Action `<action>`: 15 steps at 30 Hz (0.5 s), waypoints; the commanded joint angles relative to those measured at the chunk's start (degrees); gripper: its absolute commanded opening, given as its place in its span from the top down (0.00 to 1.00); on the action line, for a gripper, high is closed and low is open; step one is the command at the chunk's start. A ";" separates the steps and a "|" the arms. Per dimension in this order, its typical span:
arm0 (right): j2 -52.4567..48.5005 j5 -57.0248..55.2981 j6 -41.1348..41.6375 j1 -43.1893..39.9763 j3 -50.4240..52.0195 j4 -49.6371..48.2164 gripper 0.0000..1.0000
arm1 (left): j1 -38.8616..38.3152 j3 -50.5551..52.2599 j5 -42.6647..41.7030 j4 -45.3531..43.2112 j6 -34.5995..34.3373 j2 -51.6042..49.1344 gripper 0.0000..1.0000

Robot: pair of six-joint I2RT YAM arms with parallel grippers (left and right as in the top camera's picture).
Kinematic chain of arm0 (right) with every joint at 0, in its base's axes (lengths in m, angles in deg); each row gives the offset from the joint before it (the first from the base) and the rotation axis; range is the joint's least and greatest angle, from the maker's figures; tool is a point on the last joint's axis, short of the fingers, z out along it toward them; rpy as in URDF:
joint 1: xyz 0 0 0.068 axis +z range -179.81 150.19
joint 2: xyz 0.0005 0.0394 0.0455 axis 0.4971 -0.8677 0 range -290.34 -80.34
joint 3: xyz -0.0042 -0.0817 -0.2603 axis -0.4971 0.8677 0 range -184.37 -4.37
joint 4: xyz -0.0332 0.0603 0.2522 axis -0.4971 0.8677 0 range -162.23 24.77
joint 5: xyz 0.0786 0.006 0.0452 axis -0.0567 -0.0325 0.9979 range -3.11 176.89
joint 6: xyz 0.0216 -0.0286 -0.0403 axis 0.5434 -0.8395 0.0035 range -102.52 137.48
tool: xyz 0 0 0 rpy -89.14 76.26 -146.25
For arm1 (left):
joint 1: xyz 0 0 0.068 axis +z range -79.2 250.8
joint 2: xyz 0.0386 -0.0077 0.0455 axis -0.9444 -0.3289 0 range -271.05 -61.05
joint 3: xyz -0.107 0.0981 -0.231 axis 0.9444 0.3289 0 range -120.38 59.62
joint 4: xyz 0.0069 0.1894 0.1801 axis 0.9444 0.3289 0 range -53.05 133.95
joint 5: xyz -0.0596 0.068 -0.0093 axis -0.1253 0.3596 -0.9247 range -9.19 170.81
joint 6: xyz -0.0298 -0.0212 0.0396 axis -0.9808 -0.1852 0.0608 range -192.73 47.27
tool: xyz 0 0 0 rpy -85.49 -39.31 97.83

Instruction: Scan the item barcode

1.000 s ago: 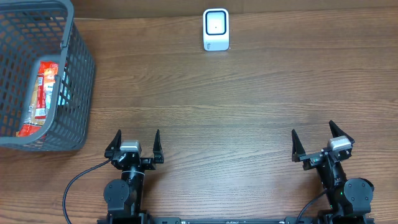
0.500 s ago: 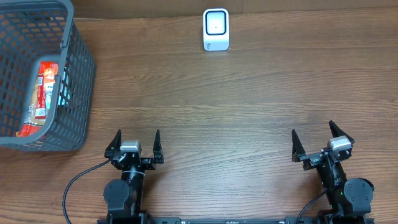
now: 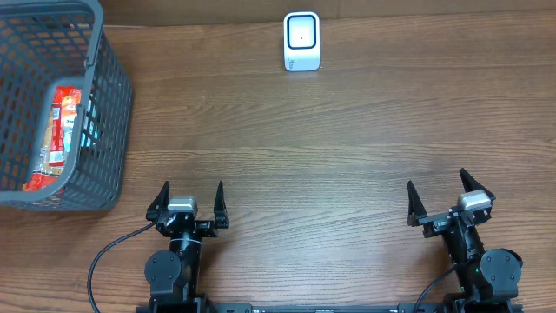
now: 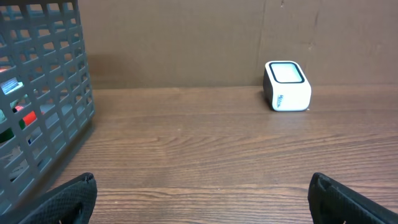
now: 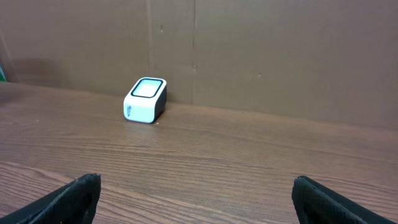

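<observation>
Wooden table [image 3: 330, 148] viewed from above.
A grey basket [image 3: 109, 104] containing a red packet [image 3: 61, 130] is set at the far left corner, a white scanner [image 3: 301, 41] at the far edge; the left gripper [image 3: 192, 186] and right gripper [image 3: 437, 181] are spread wide at the near edge.

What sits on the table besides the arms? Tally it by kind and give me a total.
Grey basket: 1
White scanner: 1
Red packet, inside the basket: 1 clearly visible; the mesh may hide more
Total: 3

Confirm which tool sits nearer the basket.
The left tool, open and empty: the grey basket stands on its side of the table. The right tool, also open, sits at the opposite end, farther from it.
</observation>
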 commanded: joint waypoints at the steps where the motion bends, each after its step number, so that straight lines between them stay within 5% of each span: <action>1: 0.61 0.33 -0.07 -0.26 0.61 -0.26 0.00 | -0.48 0.20 0.09 0.13 0.63 0.52 0.00; 15: 0.61 0.33 -0.07 -0.26 0.61 -0.26 0.00 | -0.48 0.20 0.07 0.17 -0.63 0.48 0.00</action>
